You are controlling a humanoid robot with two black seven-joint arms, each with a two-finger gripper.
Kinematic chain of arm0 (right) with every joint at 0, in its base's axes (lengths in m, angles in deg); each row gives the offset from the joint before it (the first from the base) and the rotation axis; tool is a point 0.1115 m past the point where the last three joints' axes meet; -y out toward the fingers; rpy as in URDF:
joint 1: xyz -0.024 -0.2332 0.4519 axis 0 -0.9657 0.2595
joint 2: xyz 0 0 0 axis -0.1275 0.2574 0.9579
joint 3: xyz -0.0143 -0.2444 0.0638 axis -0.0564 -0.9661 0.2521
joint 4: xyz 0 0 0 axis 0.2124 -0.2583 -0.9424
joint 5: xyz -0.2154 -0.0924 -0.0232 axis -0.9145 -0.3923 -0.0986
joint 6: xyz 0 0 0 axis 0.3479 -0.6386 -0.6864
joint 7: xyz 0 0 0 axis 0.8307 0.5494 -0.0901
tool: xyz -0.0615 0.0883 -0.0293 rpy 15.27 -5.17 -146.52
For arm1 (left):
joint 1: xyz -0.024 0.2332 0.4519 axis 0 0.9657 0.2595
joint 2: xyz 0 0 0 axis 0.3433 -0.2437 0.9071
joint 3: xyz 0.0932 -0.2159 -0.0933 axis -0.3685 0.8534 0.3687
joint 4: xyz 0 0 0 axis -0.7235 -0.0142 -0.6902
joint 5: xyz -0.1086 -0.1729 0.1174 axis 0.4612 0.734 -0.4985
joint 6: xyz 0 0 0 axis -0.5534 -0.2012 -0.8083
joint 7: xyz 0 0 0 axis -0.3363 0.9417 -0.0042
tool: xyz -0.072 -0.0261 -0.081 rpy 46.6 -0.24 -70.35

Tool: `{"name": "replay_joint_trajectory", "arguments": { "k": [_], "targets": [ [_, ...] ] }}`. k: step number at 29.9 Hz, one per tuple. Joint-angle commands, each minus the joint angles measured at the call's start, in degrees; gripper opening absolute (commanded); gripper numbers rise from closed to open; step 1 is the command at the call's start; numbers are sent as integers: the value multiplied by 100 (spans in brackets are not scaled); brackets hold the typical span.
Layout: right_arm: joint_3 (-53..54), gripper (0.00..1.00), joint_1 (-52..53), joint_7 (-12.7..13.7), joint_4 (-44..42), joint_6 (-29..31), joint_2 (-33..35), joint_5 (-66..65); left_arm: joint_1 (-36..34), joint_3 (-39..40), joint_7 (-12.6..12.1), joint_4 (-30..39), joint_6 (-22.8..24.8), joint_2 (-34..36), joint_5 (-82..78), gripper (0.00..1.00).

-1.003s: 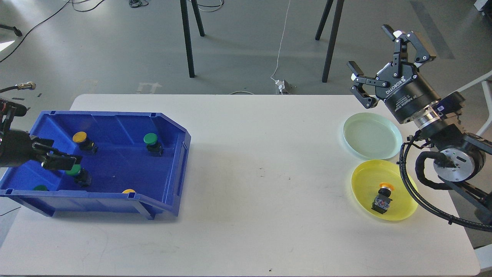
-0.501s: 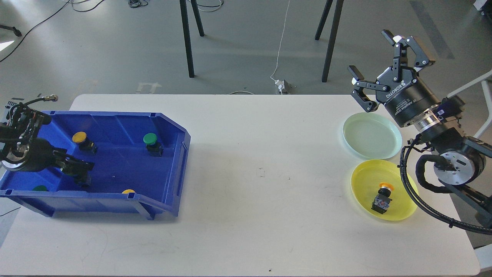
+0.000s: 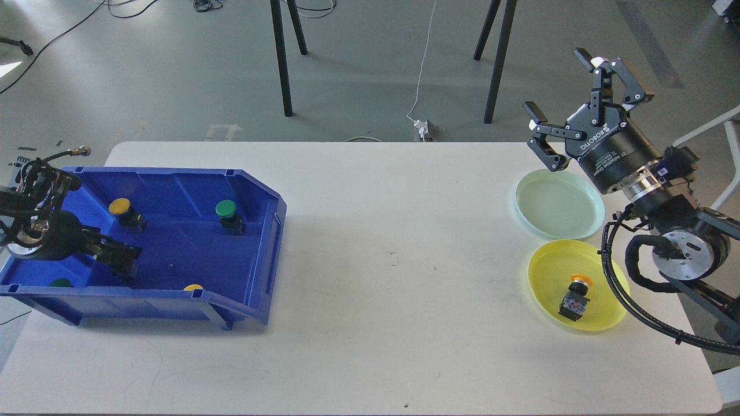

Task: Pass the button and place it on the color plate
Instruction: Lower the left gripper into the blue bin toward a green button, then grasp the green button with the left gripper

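Observation:
A blue bin at the left holds a yellow button, a green button, a green cap and a yellow cap at its front wall. My left gripper is low inside the bin at its front left; its dark fingers cannot be told apart, and the green button seen there earlier is hidden under it. My right gripper is open and empty, raised above the far edge of the pale green plate. The yellow plate holds a yellow-capped button.
The white table stretches between the bin and the plates. Black stand legs and a white cable are on the floor behind it. My right arm's cable loop hangs over the yellow plate's right rim.
My left gripper has dropped lower into the bin and now covers the green button it was beside. My right gripper has barely shifted and stays open.

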Motion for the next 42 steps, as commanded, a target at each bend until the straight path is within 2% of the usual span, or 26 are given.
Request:
{"name": "replay_joint_trajectory", "arguments": {
  "k": [1,14,18,21,27,31,33,39,42],
  "targets": [
    [6,96,-2,-1,-1,8,9,1,1,-150,1,-219,0,-137,8,97],
    [15,96,-73,-1,26,17,9,1,1,-256,1,-588,0,-410,26,94],
    [6,96,-99,-1,26,17,9,1,9,-256,1,-588,0,-410,17,82],
    [6,96,-134,-1,26,17,9,1,9,-299,1,-588,0,-401,8,70],
    [15,96,-169,-1,26,17,9,1,18,-414,1,-588,0,-392,17,60],
    [15,96,-178,-1,26,17,9,1,27,-423,1,-580,0,-392,8,35],
    [15,96,-187,-1,17,17,9,1,27,-423,1,-580,-49,-392,8,26],
    [24,96,-196,-1,17,17,9,1,9,-423,1,-580,-146,-392,8,14],
    [32,96,-231,-1,17,17,9,1,-8,-414,1,-580,-154,-392,8,13]
  ]
}}
